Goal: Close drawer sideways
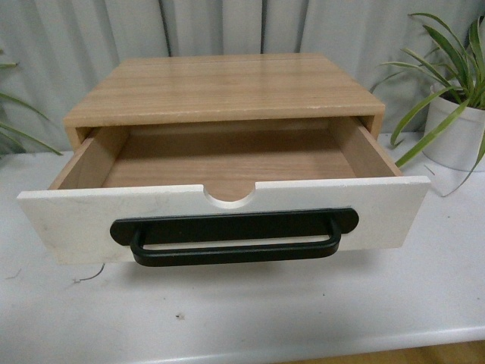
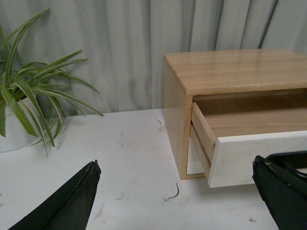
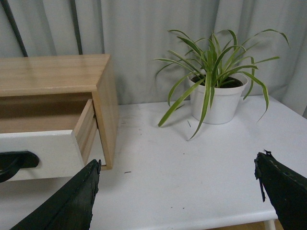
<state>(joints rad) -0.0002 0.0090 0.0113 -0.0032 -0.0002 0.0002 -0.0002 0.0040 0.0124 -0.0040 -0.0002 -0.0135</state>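
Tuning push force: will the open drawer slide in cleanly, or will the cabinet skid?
The drawer looks like rigid board, so it should move as one piece. Its front is wide, so an off-centre push may jam it. The cabinet sits on a smooth table; it might skid.

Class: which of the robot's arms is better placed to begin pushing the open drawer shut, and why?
Probably left. The drawer's front corner shows between the open left gripper's fingers; from the right gripper, also open, the drawer lies outside the fingers, which frame bare table.
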